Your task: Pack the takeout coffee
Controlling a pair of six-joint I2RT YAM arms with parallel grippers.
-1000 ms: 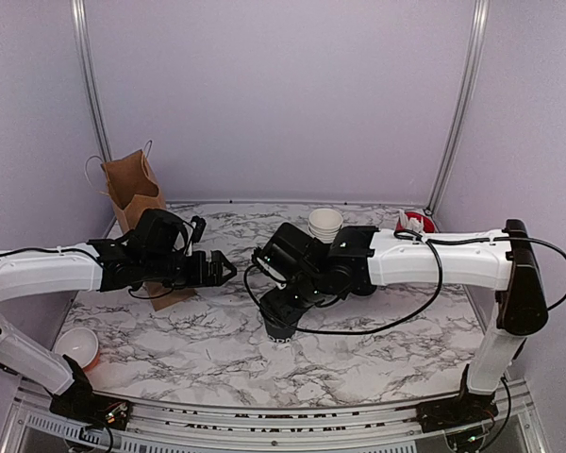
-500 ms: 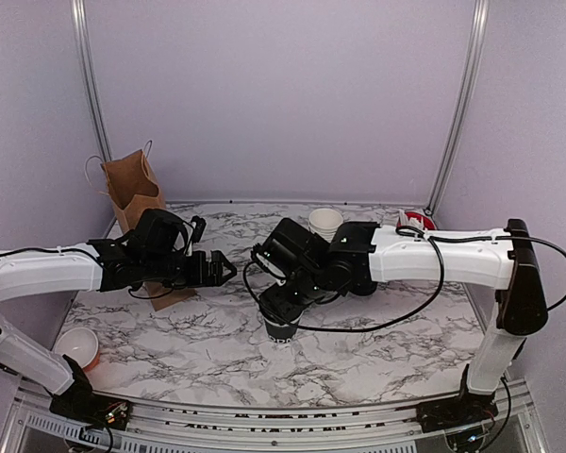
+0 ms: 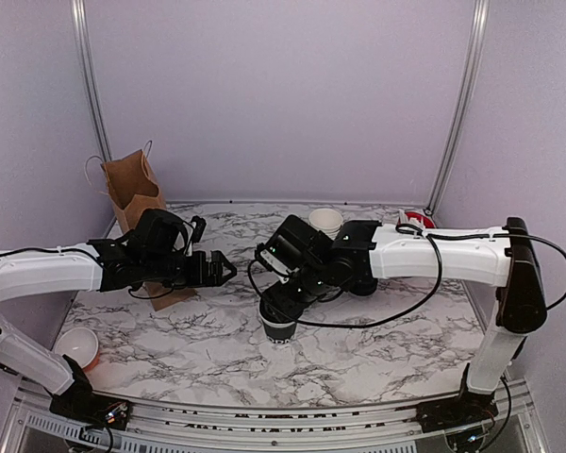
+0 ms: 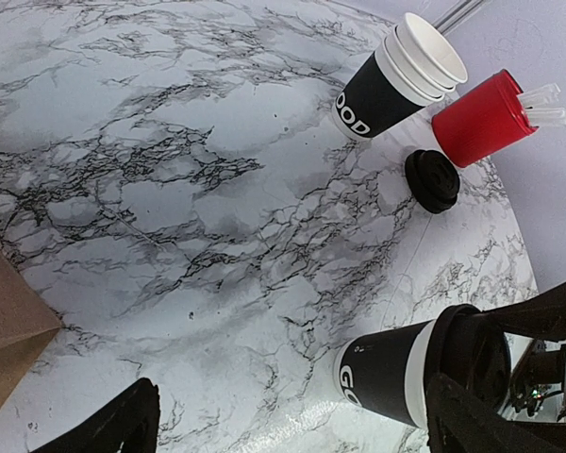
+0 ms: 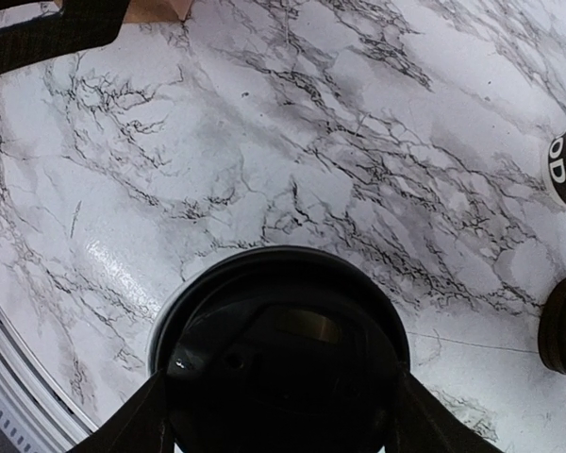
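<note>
The takeout coffee [image 3: 277, 327] is a small black cup [image 4: 387, 377] with a white band under its black lid [image 5: 283, 349]. It is at the table's middle. My right gripper [image 3: 280, 306] comes down on it from above, and in the right wrist view my right gripper [image 5: 283, 420] has a finger pressed against each side of the lid. My left gripper [image 3: 228, 269] hovers open left of the cup, in front of the brown paper bag [image 3: 130, 189]. The left wrist view shows my left gripper [image 4: 291, 394] with nothing between its fingers; the bag's corner [image 4: 5, 321] is at the left.
A stack of white-rimmed cups [image 3: 325, 223] [image 4: 396, 80] and a red cup with white sticks [image 3: 417, 222] [image 4: 481, 118] stand at the back right. A spare black lid [image 4: 432, 179] [image 5: 564, 326] lies beside them. Another red cup [image 3: 77, 346] sits at the near left.
My right gripper has stayed nearly in place, and so has the cup. The left arm has stayed still.
</note>
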